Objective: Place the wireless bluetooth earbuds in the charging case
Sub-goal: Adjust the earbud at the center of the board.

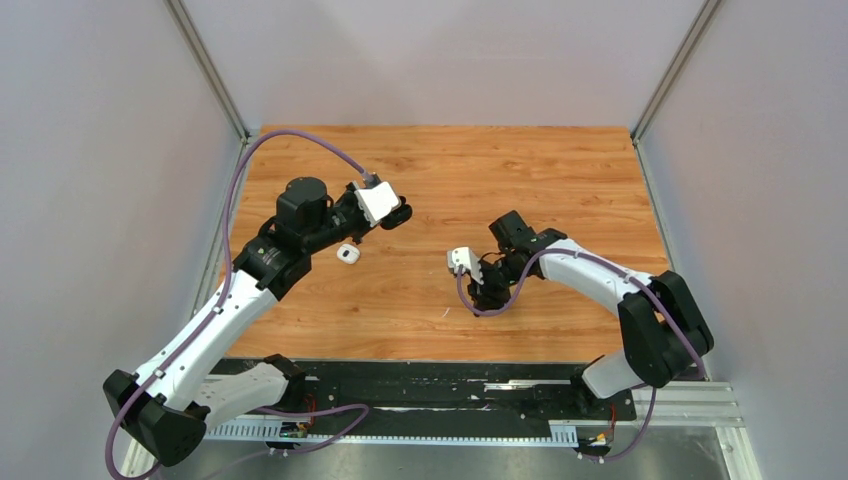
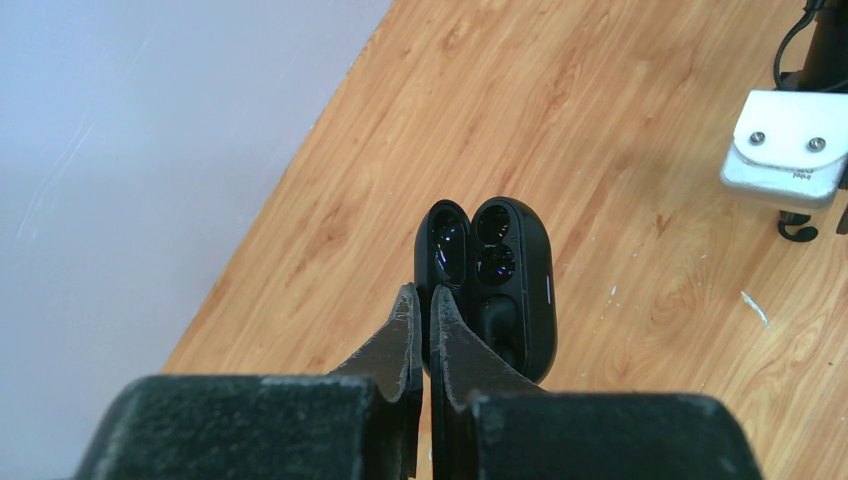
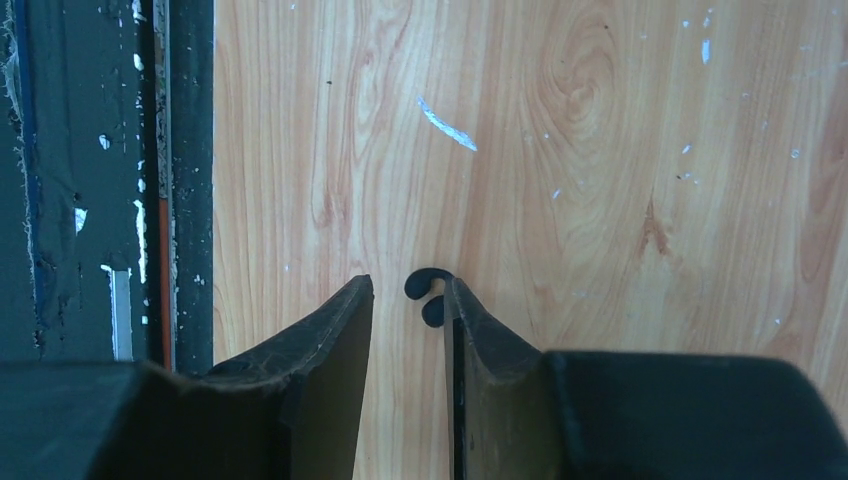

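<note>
– While the left pincer [image 2: 423, 293] is pinched down to a slit on the near end of the black charging case [image 2: 515, 285], what is the right one doing?

– The right pincer [image 3: 407, 283] hangs low over the table [image 3: 620, 200], jaws narrowly apart and gripping nothing. A black earbud [image 3: 429, 300] lies on the wood at its tips, inside the gap, touching one finger and apart from the other.

– Which step is that, then?

– The pick-up of that earbud, as I judge it. The case stands open just beyond the left fingertips, lid swung to one side and sockets facing up.

– Any room in it?

– The socket farther from the left tips holds a rounded dark shape, perhaps an earbud already seated. The nearer socket [image 2: 500, 335] looks hollow, though black on black I cannot be sure.

– And the next move?

– The earbud sits off-centre, so closing at once may shove or roll it. I would shift the right pincer sideways first, then close gently. The case is well apart from that pincer, so a carry across follows, with the left grip kept firm.

– Anything else?

– A white case [image 1: 347, 254] lies on the table near the left pincer, toward its own arm. No white earbuds show.
</note>
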